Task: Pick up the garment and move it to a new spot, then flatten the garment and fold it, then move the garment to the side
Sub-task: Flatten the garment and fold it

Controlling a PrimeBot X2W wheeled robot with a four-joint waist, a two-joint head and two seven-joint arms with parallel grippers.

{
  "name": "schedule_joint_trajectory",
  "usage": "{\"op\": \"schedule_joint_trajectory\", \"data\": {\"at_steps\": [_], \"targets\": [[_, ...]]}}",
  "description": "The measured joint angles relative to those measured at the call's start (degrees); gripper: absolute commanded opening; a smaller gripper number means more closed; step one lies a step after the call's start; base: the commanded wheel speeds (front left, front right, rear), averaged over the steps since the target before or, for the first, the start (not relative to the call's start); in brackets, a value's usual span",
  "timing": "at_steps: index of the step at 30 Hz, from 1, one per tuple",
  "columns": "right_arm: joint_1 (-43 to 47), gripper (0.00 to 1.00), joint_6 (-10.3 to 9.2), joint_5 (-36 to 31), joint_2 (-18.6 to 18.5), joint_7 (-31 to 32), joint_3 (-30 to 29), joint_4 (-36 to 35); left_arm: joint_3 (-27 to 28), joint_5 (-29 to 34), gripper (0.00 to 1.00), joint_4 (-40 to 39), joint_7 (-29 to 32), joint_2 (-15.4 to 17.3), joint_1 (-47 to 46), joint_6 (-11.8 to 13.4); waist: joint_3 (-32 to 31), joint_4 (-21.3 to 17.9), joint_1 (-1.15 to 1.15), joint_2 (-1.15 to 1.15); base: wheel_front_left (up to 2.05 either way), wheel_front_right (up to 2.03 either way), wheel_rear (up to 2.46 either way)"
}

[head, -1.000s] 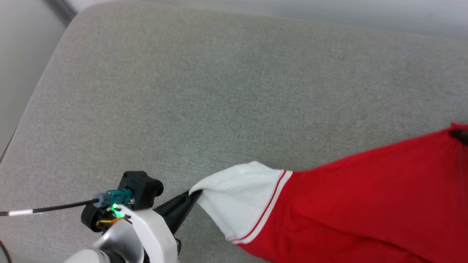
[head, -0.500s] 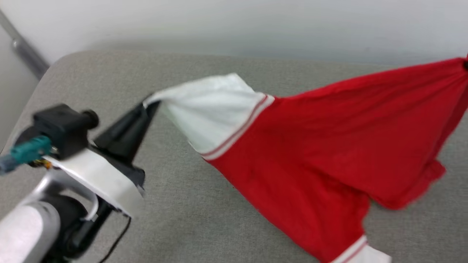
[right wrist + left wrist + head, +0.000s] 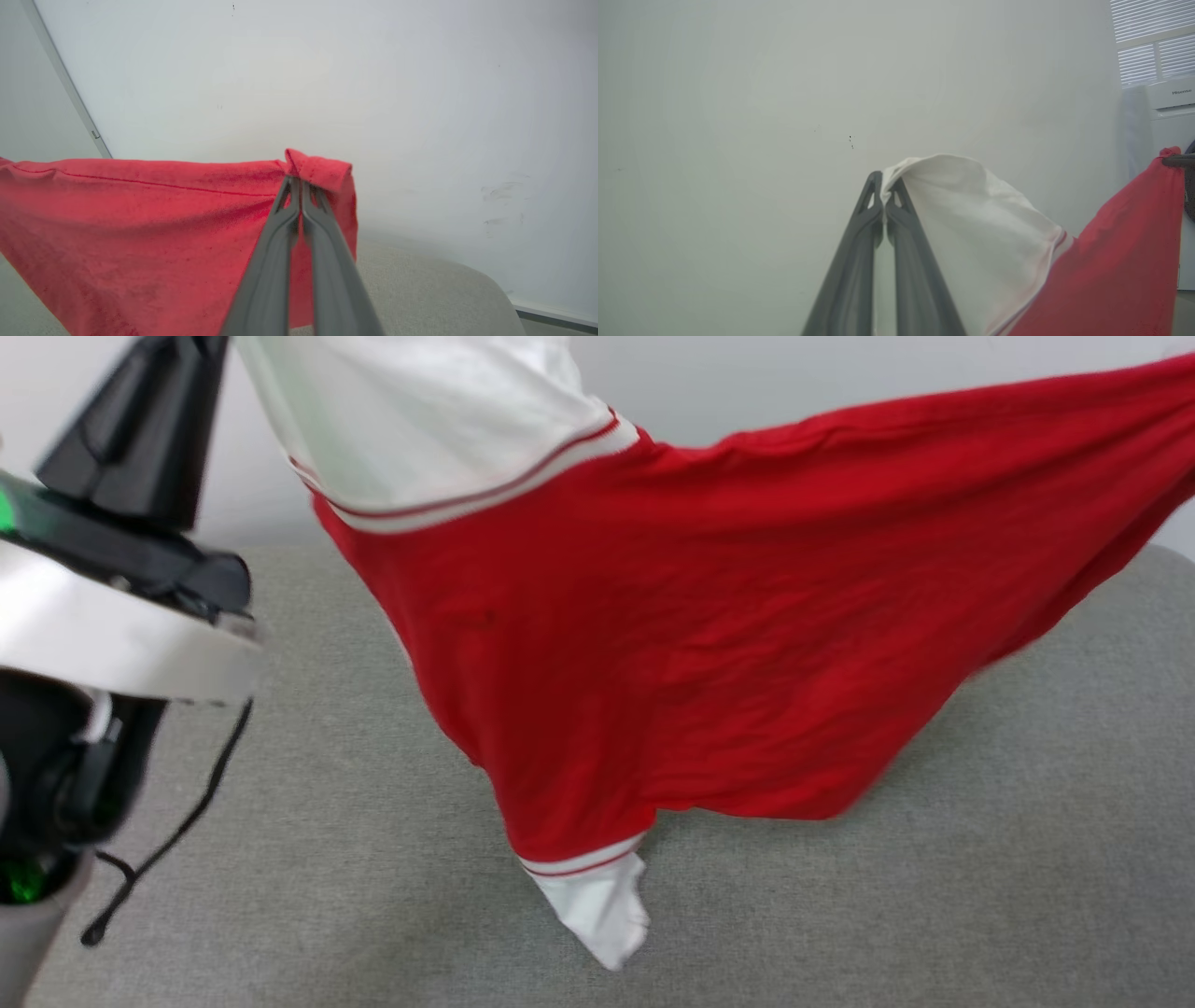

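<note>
My left gripper (image 3: pixel 883 186), jaws pressed together, pinches the edge of one white sleeve (image 3: pixel 971 210). My right gripper (image 3: pixel 299 184), likewise closed, nips a folded red corner. Between them the garment (image 3: pixel 709 644), soft wrinkled jersey with striped trim, hangs stretched in air over the grey woven cushion (image 3: pixel 934 896), which spreads to either side toward rounded edges. A plain pale wall (image 3: pixel 738 116) stands behind.

Garment (image 3: pixel 653 644) strung between left gripper (image 3: pixel 883 189) and right gripper (image 3: pixel 300 185), over cushion (image 3: pixel 980 896), wall (image 3: pixel 738 93) behind
</note>
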Motion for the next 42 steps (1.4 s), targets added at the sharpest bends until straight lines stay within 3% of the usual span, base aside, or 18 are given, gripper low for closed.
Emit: {"op": "schedule_joint_trajectory", "data": {"at_steps": [9, 17, 23, 30, 36, 42], "targets": [[-3.51, 0.00, 0.00, 0.02, 1.46, -0.85, -0.74, -2.82, 0.49, 2.43, 0.00, 4.28, 1.33, 1.20, -11.53, -2.21, 2.00, -2.24, 0.00, 0.00, 0.00, 0.00, 0.00], [-12.22, 0.00, 0.00, -0.23, 1.40, -5.37, 1.22, 1.75, -0.20, 4.49, 0.00, 13.84, 1.77, 0.23, -26.70, -6.17, 8.39, -3.53, 0.00, 0.00, 0.00, 0.00, 0.00], [-24.10, 0.00, 0.00, -2.01, 0.85, -11.33, 4.02, 8.87, -1.62, 8.12, 0.00, 24.24, 1.21, -1.10, -42.21, -9.83, 15.63, -4.49, 0.01, 0.00, 0.00, 0.00, 0.00], [-38.36, 0.00, 0.00, -4.13, 2.49, -19.39, 8.45, 20.47, -3.92, 12.34, 0.00, 39.89, -3.83, -6.55, -58.68, -12.49, 24.21, -5.46, 0.01, 0.00, 0.00, 0.00, 0.00], [-48.47, 0.00, 0.00, -6.35, 3.41, -28.99, 12.67, 30.14, -5.14, 16.00, 0.00, 51.75, -9.80, -9.81, -70.01, -13.28, 29.96, -6.29, 0.02, 0.00, 0.00, 0.00, 0.00], [-50.94, 0.00, 0.00, -6.41, 3.56, -37.38, 17.16, 37.52, -5.36, 16.11, 0.00, 61.93, -16.30, -13.08, -74.11, -13.93, 34.01, -6.22, 0.02, 0.00, 0.00, 0.00, 0.00]]}}
